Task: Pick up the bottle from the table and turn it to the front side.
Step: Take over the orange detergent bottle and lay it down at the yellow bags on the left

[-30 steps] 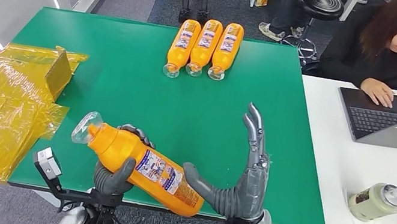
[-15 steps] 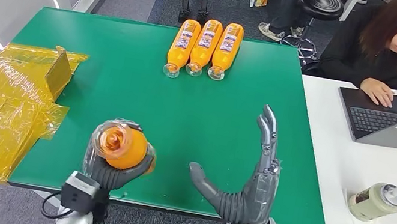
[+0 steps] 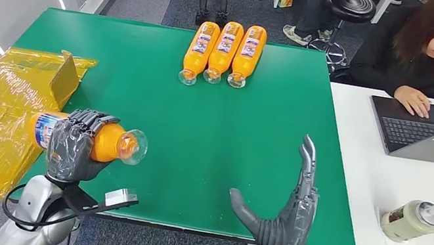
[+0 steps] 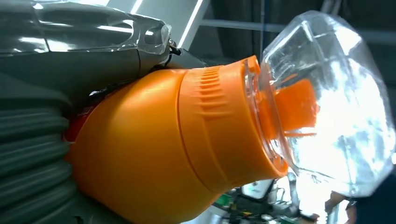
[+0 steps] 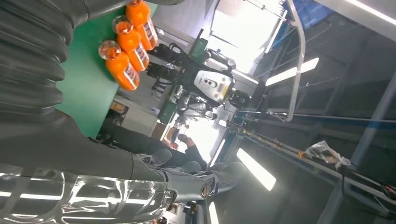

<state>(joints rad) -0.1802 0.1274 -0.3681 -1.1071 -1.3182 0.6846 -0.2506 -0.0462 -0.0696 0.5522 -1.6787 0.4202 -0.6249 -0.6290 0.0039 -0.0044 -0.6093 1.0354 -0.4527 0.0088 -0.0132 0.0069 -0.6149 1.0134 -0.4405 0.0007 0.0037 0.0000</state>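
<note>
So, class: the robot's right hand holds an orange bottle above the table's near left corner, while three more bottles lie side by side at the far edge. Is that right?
Not quite. In the head view it is the left hand that holds the orange bottle; the right hand is open and holds nothing. The three bottles do lie side by side at the table's far edge.

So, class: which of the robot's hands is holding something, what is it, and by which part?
The left hand grips an orange bottle around its body, clear cap pointing right. The right hand holds nothing, fingers spread.
</note>
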